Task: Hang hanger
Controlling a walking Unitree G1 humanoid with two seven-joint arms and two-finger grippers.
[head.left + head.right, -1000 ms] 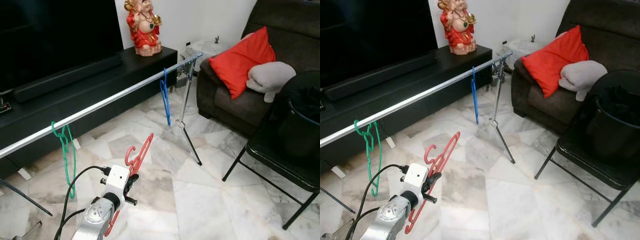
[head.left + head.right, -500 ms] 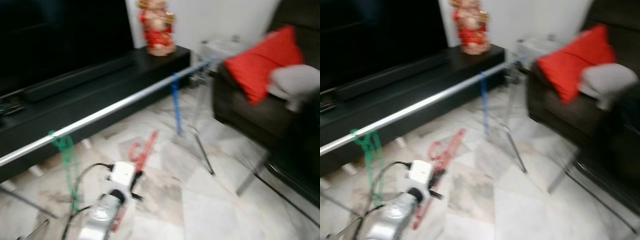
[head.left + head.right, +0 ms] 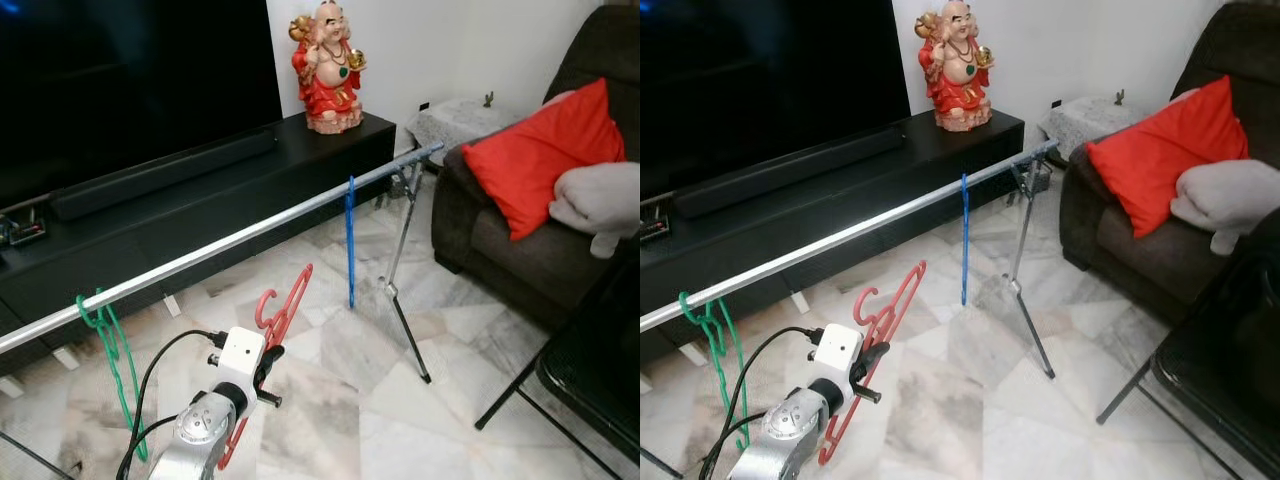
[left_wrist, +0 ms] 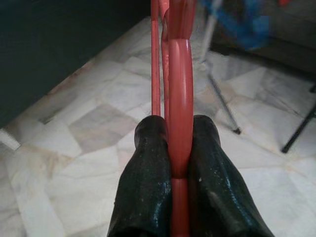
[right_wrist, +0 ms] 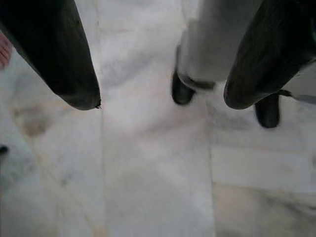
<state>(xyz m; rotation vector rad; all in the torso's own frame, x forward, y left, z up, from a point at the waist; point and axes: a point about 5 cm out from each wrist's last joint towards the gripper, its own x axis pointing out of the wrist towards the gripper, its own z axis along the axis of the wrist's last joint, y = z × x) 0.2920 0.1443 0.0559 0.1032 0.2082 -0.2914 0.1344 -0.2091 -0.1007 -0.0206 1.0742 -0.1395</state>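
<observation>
A red plastic hanger (image 3: 287, 306) is held up in front of me, hook uppermost, by my left gripper (image 3: 262, 362), which is shut on it. In the left wrist view the two black fingers (image 4: 145, 190) clamp the red hanger (image 4: 180, 98) between them. The hanger sits below and in front of a long silver rail (image 3: 240, 235) that runs from lower left to upper right. A green hanger (image 3: 110, 345) hangs on the rail at the left and a blue hanger (image 3: 350, 240) further right. My right gripper (image 5: 160, 103) hangs open over the marble floor.
A black TV cabinet (image 3: 200, 190) with a red figurine (image 3: 328, 65) stands behind the rail. The rail's tripod leg (image 3: 405, 320) reaches onto the floor. A dark sofa (image 3: 500, 250) with a red cushion (image 3: 545, 155) is at the right, a black folding chair (image 3: 590, 370) nearer me.
The whole view has shifted: the camera swung through a blurred moment, and the rail, figurine and sofa now sit further right. The left gripper still holds the red hanger.
</observation>
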